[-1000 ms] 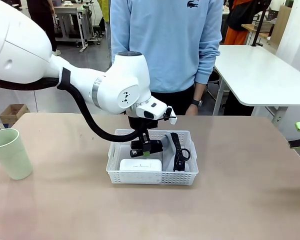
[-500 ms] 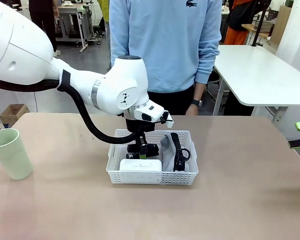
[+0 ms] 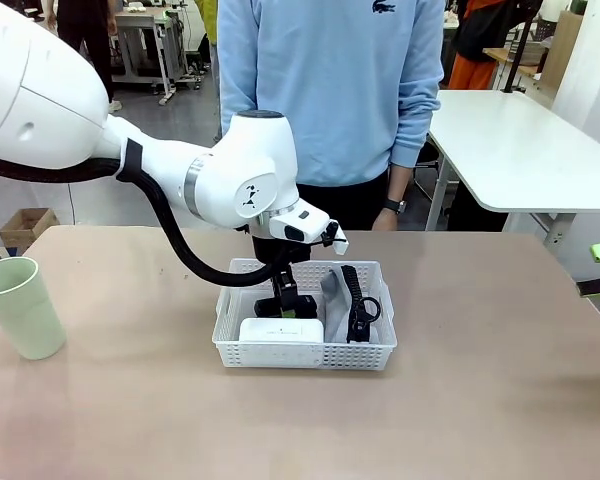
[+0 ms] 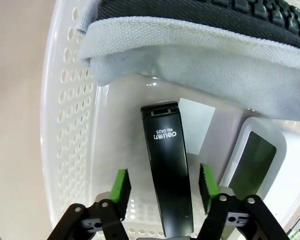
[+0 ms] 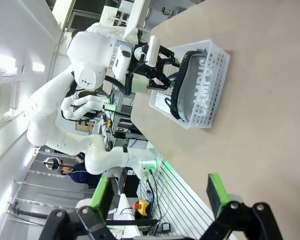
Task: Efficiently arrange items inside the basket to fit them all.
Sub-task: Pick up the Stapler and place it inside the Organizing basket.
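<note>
Left pincer [image 4: 164, 181] is hanging spread astride the small black stapler [image 4: 167, 165], pads clear of it; lifting straight up is looking safest, avoiding the grey zip pouch [image 4: 200, 65]. The white perforated basket [image 4: 72, 100] is holding stapler, pouch and white box-like device [image 4: 255, 160], while the pale green cup [image 3: 20, 305] is standing outside on the counter [image 3: 480, 400], well apart.

1. table [image 3: 480, 400]: flat top, matte beige-brown, with a bare surface around the two things standing on it.
2. basket [image 3: 305, 356]: white plastic, shallow, rectangular, with perforated walls and a flared rim. It stands flat on the table, about midway across and towards the far edge.
3. cup [image 3: 22, 305]: pale green, upright, mouth up. It stands well apart from the basket, far to the basket's left, about level with the basket's near wall.
</note>
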Tool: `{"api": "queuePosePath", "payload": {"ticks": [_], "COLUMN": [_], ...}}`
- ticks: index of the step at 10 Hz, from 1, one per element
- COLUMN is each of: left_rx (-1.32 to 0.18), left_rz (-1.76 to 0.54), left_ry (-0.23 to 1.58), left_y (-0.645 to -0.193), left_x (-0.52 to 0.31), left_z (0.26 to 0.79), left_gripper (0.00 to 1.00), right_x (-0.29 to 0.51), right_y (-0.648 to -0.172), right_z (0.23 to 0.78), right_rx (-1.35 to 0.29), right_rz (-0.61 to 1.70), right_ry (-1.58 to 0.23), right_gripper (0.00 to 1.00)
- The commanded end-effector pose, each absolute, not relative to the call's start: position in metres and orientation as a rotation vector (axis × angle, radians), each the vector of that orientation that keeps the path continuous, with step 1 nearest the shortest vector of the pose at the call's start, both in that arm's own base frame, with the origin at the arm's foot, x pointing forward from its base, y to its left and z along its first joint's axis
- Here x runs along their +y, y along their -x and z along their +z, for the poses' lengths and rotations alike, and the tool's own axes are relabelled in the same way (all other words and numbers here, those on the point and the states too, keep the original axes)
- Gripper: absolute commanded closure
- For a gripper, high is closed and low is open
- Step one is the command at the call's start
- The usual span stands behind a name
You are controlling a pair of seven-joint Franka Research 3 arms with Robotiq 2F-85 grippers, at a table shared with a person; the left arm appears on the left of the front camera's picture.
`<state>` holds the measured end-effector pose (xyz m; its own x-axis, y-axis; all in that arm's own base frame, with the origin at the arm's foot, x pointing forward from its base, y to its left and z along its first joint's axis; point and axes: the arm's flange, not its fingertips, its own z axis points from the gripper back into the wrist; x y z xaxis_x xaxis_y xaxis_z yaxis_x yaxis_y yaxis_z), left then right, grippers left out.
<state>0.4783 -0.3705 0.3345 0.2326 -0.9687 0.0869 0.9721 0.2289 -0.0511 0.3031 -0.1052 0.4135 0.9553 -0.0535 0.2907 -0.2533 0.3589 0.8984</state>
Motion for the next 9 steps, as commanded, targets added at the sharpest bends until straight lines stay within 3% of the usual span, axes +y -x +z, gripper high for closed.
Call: {"api": "queuePosePath", "payload": {"ticks": [1,6,9], "left_rx": [-0.047,-0.112,-0.241], "left_rz": [-1.348,-1.308,-1.225], "left_ry": [0.092,0.169,0.323], "left_y": [-0.476,-0.477,-0.468], "left_x": [-0.369,-0.351,-0.278], "left_z": [0.339,0.371,0.468], "left_gripper": [0.00,0.00,0.00], "right_x": [-0.107,-0.107,-0.107], "right_y": [-0.302,-0.302,-0.302], "right_z": [0.415,0.415,0.415], "right_rx": [-0.303,-0.303,-0.303], "right_rz": [0.147,0.147,0.147], "right_ry": [-1.207,-1.207,-1.207], "right_gripper": [0.00,0.00,0.00]}}
